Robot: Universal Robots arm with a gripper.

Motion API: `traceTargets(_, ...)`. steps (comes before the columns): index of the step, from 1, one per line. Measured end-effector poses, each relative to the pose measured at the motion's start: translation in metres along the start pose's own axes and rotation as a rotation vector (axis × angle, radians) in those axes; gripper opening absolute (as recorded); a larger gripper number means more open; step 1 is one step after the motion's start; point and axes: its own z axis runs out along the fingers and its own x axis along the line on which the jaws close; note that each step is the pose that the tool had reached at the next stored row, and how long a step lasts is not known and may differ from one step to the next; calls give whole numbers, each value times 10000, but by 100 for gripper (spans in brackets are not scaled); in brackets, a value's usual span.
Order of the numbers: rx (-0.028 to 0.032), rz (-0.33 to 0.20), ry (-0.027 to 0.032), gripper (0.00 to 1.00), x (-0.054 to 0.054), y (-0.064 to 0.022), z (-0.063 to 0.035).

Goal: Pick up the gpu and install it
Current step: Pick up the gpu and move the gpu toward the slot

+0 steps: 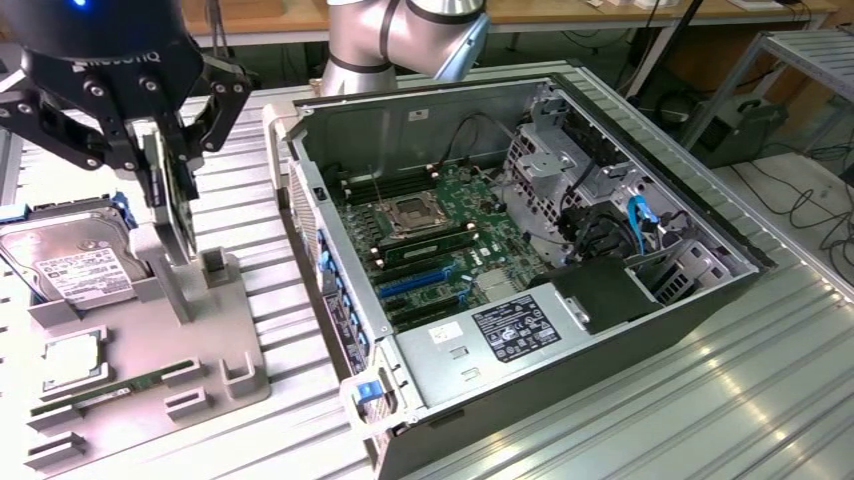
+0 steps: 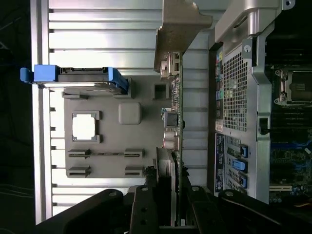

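Note:
The gpu [image 1: 174,215] is a thin dark card standing on edge over the grey holder tray [image 1: 220,350] at the exterior view's left. My gripper [image 1: 160,165] comes down from above and is shut on the card's upper part. In the wrist view I see the gpu [image 2: 176,112] edge-on, its silver bracket [image 2: 178,29] at the far end and my gripper [image 2: 173,187] clamping the near end. The card's lower edge sits close to the tray's upright posts [image 1: 214,265]; whether it touches them I cannot tell. The open computer case [image 1: 534,250] lies to the right, with blue slots [image 1: 414,285] on its motherboard.
A silver hard drive [image 1: 74,260] with blue rails stands on the tray to the left of the card. A processor chip [image 1: 74,360] and a green memory stick [image 1: 114,390] lie nearer the front. The case wall [image 2: 243,73] is close beside the card. The arm's base [image 1: 400,40] rises behind the case.

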Motion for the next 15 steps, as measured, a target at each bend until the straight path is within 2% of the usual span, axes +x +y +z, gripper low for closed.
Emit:
traceTargets(6,-1,0,-1,28,-3,6,-179)
traceTargets(15,0,0,0,28,-6,14,-388)
